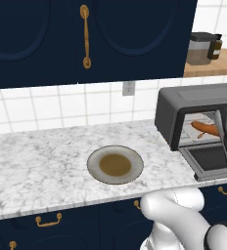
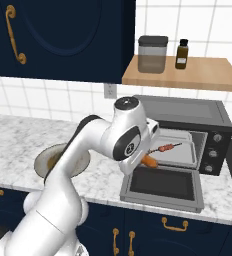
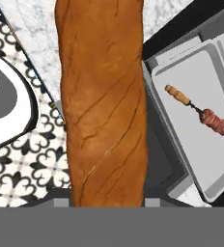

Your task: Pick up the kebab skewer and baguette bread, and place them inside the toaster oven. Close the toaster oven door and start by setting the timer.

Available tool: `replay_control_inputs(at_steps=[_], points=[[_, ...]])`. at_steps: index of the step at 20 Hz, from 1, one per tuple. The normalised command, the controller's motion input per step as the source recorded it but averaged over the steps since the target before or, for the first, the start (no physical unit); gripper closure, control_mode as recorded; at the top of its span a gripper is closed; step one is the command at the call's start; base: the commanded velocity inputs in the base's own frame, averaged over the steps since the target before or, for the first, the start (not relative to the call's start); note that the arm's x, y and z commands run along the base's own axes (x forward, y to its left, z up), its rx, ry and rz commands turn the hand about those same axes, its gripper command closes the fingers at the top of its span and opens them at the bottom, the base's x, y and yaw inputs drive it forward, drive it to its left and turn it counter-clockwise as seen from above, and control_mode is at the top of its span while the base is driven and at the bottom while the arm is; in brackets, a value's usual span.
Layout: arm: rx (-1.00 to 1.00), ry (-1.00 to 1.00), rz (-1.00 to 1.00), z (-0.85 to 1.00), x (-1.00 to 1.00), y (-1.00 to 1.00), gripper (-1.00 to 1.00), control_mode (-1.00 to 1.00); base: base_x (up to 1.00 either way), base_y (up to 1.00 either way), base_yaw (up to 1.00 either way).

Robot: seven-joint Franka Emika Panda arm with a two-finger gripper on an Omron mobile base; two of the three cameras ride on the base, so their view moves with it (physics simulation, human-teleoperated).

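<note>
The toaster oven (image 1: 198, 105) (image 2: 188, 117) stands on the counter with its door (image 1: 209, 160) (image 2: 160, 186) folded down flat. Inside, the kebab skewer (image 2: 167, 147) (image 3: 201, 113) lies on a pale tray (image 3: 181, 72). My gripper (image 1: 222, 132) is shut on the baguette (image 1: 205, 128) (image 3: 104, 101), a long orange-brown loaf that hangs at the oven's mouth, above the open door. In the right base view my wrist hides the fingers, and one end of the baguette (image 2: 149, 161) pokes out below it. In the hand view the loaf lies left of the skewer's tray.
An empty round plate (image 1: 115, 164) (image 2: 45, 157) sits mid-counter, left of the oven. A wooden shelf (image 2: 188, 75) above the oven holds a jar (image 2: 153, 54) and a dark bottle (image 2: 182, 54). The oven's knobs (image 2: 217, 145) are on its right front. Dark cabinets hang overhead.
</note>
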Motion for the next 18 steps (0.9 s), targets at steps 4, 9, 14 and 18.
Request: replay_control_inputs(at_steps=[4, 9, 14, 18], points=[[-0.02, -0.05, 0.09, 0.02, 0.12, -0.63, 1.0, -1.0, 0.0, 0.0, 0.0], [-0.08, -0.16, 0.1, -0.06, 0.31, -0.24, 1.0, -1.0, 0.0, 0.0, 0.0], [-0.11, -0.21, 0.11, -0.23, 0.31, 0.01, 1.0, -1.0, 0.0, 0.0, 0.0], [-0.08, -0.13, 0.1, -0.3, 0.36, -0.04, 1.0, -1.0, 0.0, 0.0, 0.0]])
